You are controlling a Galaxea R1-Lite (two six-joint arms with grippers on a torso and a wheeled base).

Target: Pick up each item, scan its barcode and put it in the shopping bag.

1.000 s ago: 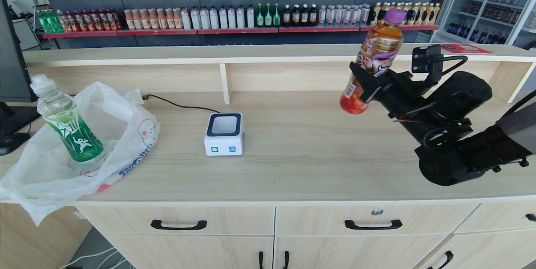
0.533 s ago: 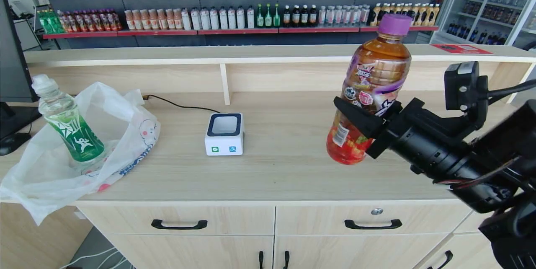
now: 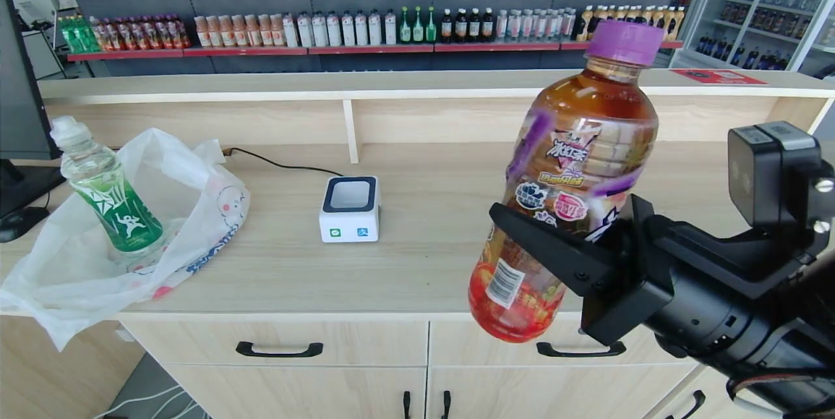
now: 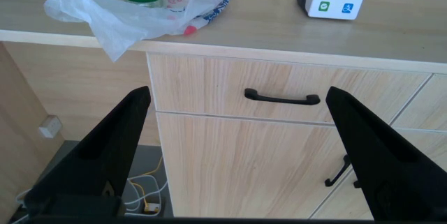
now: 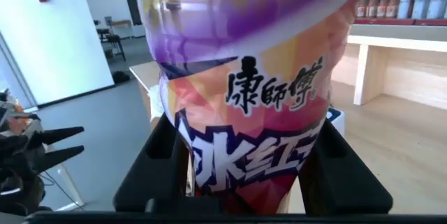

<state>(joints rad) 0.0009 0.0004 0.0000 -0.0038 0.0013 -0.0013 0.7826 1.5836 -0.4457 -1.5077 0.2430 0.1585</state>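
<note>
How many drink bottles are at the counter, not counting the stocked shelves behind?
2. A green-labelled bottle stands in the shopping bag at the counter's left end; a purple-capped tea bottle is held aloft by the right gripper. The bag may hide others.

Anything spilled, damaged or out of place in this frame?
Nothing is spilled or damaged. Two small oddities: the green bottle leans rather than standing straight inside the bag, and a corner of the bag droops over the counter edge. The tea bottle sits tilted in the right gripper, cap on.
</note>
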